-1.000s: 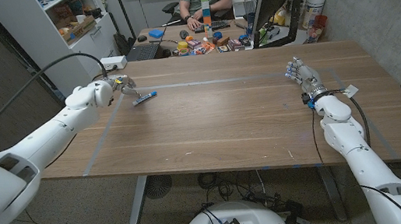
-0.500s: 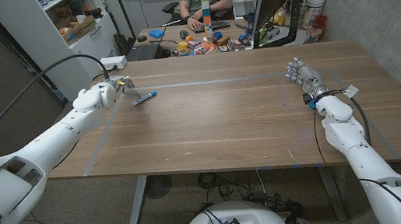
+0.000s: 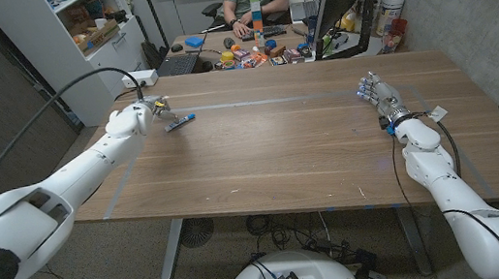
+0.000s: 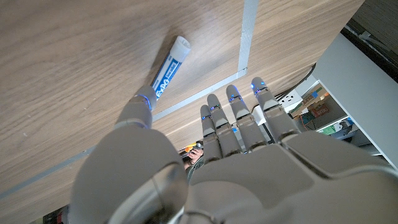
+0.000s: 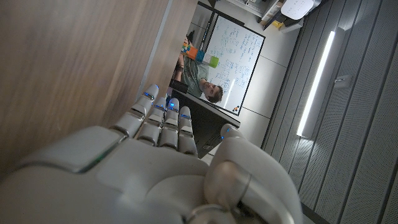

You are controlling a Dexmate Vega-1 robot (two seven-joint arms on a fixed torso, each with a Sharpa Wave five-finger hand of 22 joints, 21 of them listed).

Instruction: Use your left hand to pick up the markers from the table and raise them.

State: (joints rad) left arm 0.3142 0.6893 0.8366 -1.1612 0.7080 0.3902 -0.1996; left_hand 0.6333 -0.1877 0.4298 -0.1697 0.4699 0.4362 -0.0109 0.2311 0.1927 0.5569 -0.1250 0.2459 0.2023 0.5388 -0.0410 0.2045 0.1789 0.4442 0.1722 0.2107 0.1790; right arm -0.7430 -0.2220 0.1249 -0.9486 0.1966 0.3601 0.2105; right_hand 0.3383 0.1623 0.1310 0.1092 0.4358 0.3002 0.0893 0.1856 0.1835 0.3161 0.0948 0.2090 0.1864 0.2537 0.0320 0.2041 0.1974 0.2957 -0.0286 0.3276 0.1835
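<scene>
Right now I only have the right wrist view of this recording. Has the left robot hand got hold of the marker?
Observer: No. The left robot hand holds nothing, and the marker lies on the table.
Operator: Is it close?
Observer: Yes. In the left wrist view its thumb tip sits by one end of the marker; contact is unclear.
Operator: Only one marker?
Observer: One is all I can make out, blue and white, beside a pale tape line.
</scene>
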